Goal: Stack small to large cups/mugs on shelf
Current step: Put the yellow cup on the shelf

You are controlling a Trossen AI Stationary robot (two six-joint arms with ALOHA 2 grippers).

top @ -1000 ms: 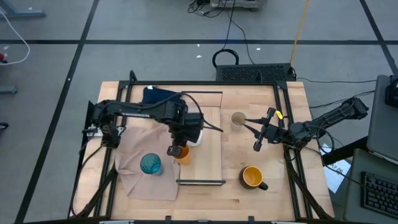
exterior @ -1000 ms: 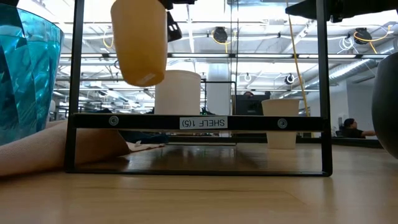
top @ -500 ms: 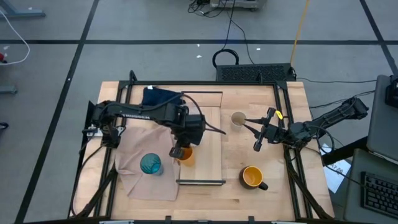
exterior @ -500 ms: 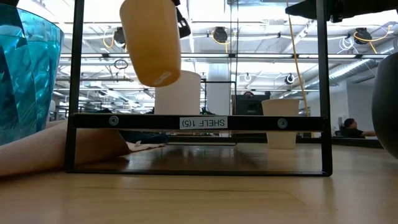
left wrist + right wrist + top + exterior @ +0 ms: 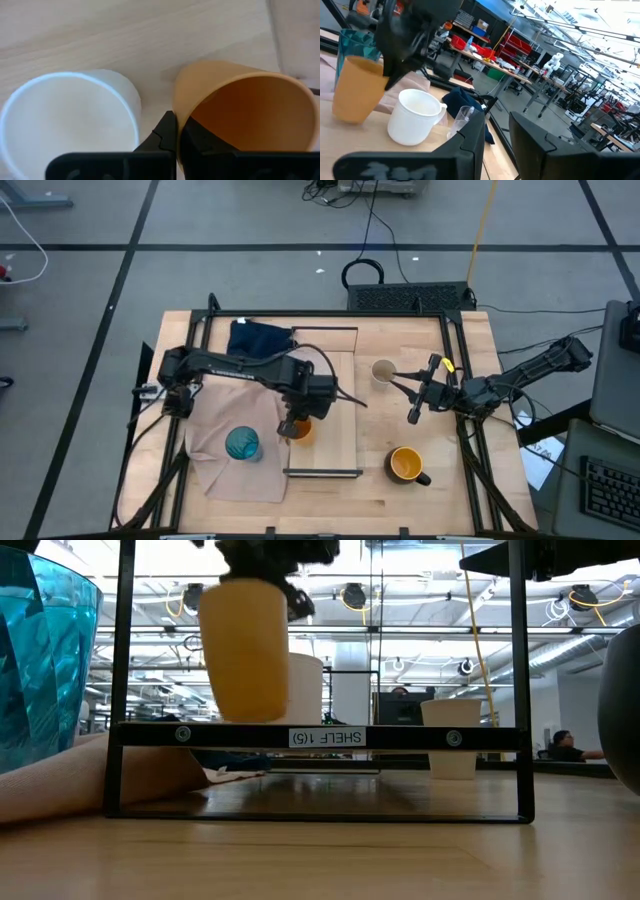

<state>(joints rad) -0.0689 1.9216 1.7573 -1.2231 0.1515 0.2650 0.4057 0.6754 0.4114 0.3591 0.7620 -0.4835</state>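
My left gripper (image 5: 296, 420) is shut on the small orange cup (image 5: 301, 430), which stands upright over the light-wood shelf (image 5: 340, 430). The cup's base (image 5: 245, 716) is at the plank's top; I cannot tell whether it touches. The white mug (image 5: 70, 120) stands on the shelf right beside the cup. The teal tumbler (image 5: 242, 444) stands on the beige cloth (image 5: 225, 470). The beige-grey cup (image 5: 383, 371) and the dark-handled orange mug (image 5: 405, 465) stand on the table right of the shelf. My right gripper (image 5: 414, 412) is open and empty just right of the beige-grey cup. A clear glass (image 5: 461, 119) shows behind the mug. My left gripper holds the orange cup by its rim (image 5: 181, 116), on the side next to the white mug. One finger (image 5: 194, 136) is inside the cup and one finger (image 5: 166, 134) outside. The fingers come from above, pointing down. The cup hangs upright below them (image 5: 243, 650).
A dark blue cloth (image 5: 258, 337) lies at the far left of the shelf. Black frames stand at the shelf's far end (image 5: 325, 330) and near end (image 5: 323, 472). The table's edge runs close behind my right arm.
My left gripper has carried the orange cup down and a little toward the table's right edge, onto the shelf area beside the white mug. The cup was tilted and high; now it is upright with its base at the plank's level.
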